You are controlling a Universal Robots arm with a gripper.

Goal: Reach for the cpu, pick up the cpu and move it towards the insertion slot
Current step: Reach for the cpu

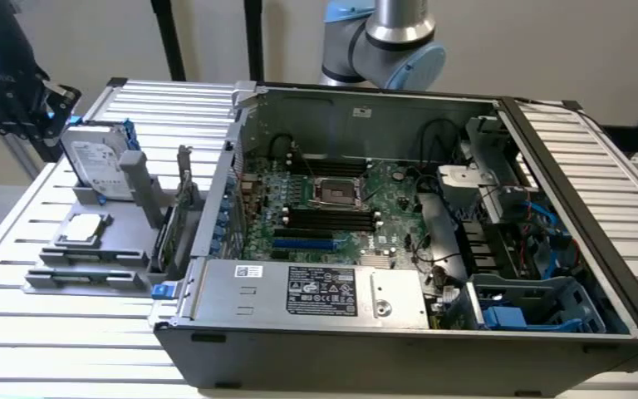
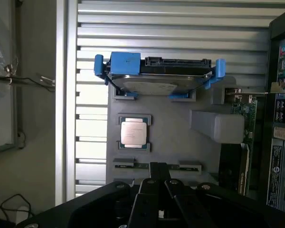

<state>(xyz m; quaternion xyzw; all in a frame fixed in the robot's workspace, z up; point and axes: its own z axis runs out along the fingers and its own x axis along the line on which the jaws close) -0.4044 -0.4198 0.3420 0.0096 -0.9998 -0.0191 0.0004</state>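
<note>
The cpu [image 1: 84,229] [image 2: 134,132] lies flat, silvery top up, in a recess of a grey fixture [image 1: 120,249] on the slatted table, at the exterior view's left beside the open computer case. The insertion slot [image 1: 338,193], a square socket with a dark centre and metal frame, sits on the green board inside the case. My gripper [image 1: 20,96] [image 2: 157,167] hangs dark above the table's far left corner, well above and apart from the cpu. Its black fingers [image 2: 152,190] meet at the tips, shut on nothing.
A silver hard drive [image 1: 97,162] [image 2: 152,76] with blue rails stands on the fixture behind the cpu. A card [image 1: 175,224] stands upright between fixture and case wall [image 1: 213,208]. Black memory slots [image 1: 325,220] and a blue card slot [image 1: 302,245] lie near the socket.
</note>
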